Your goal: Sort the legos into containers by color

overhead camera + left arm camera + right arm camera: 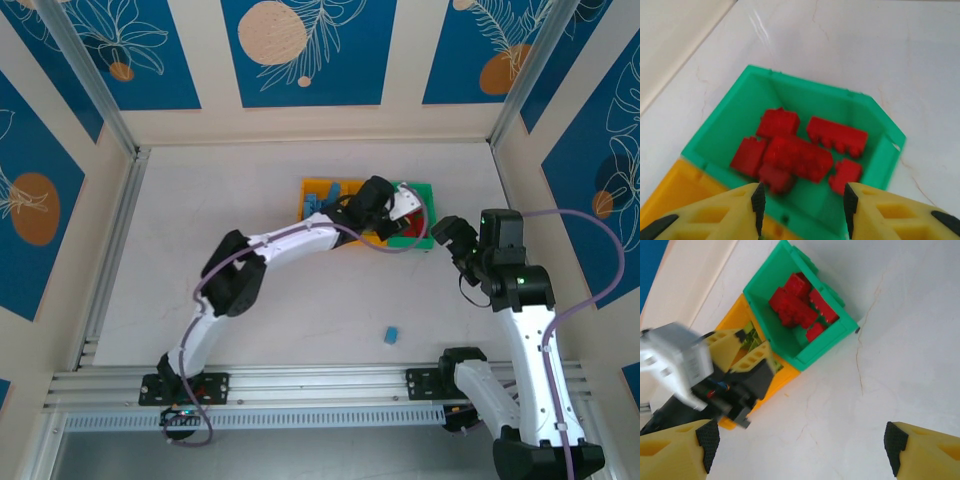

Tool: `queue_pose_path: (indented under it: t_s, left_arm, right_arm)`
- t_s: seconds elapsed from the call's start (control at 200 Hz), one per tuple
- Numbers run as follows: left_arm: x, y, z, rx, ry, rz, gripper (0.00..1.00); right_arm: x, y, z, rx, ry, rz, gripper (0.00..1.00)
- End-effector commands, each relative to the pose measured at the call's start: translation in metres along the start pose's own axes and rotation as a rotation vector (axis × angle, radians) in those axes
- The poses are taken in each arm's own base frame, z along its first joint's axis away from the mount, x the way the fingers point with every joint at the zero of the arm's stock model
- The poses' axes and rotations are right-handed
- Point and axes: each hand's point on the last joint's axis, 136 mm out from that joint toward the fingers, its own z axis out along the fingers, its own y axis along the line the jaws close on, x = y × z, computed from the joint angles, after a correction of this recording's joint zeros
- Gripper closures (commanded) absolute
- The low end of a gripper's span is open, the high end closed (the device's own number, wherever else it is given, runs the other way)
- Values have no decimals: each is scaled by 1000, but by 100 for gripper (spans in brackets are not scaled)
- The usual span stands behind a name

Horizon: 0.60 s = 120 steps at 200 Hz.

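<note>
The green bin (pixel 729 127) holds several red legos (pixel 797 155). My left gripper (pixel 802 207) hovers open just above its near wall, with nothing between the fingers. From above, the left gripper (pixel 398 222) covers the middle of the bin row, between the orange-yellow bin (pixel 312 187), which holds light blue legos (pixel 317 204), and the green bin (pixel 428 228). One light blue lego (pixel 391 334) lies alone on the table, nearer the arm bases. My right gripper (pixel 452 245) is open and empty just right of the green bin (pixel 771 325). In its own view the right gripper (pixel 800 450) hangs over bare table, and lime green legos (pixel 754 336) show in the middle orange-yellow bin (pixel 785 376).
White marbled table with walls on three sides and a metal rail along the near edge (pixel 320 385). The left arm (pixel 290 240) stretches diagonally across the middle toward the bins.
</note>
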Motion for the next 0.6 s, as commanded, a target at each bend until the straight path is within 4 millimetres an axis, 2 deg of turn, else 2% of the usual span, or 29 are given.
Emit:
queue_pose_path:
  t_s: [0.0, 0.09, 0.175, 0.355, 0.45, 0.595]
  left_arm:
    - [-58, 30, -74, -75, -209, -62, 54]
    - [-53, 31, -119, -83, -242, -69, 54]
    - [-41, 26, -158, -78, -240, -51, 54]
    - [-11, 1, -237, -13, -239, 28, 51]
    - [13, -13, -264, 22, -197, 69, 38]
    - [41, -42, -294, 138, -155, 121, 31]
  right_arm:
    - [38, -14, 8, 39, 159, 50, 13]
    - [64, -22, 17, 88, 254, 30, 14]
    - [92, -30, 24, 165, 351, -19, 14]
    - [155, -54, 34, 346, 556, -177, 14]
    - [181, -65, 42, 429, 631, -249, 14]
    - [205, -78, 58, 512, 690, -323, 13]
